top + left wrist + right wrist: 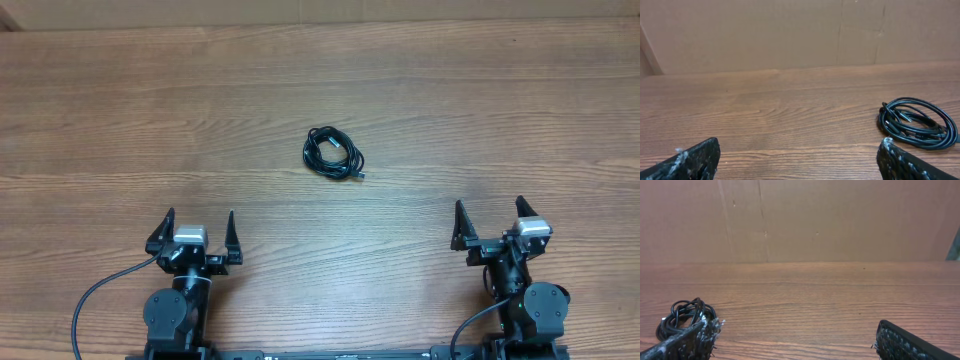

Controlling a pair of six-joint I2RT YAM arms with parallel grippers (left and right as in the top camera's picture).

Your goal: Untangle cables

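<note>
Overhead: the cables lie as one small tangled coil on the table, near its middle and well ahead of both arms. The left gripper and right gripper sit by the near edge, well apart from each other and from the coil. Each has its jaws spread wide and holds nothing.

Left wrist: the two fingers show in the bottom corners, wide apart, with bare wood between them. The coil lies flat at the right, beyond the right-hand finger and clear of it, its loops overlapping. A brown board stands behind the table.

Right wrist: the fingers again stand wide apart and empty. The coil lies at the left, partly hidden behind the left-hand finger
</note>
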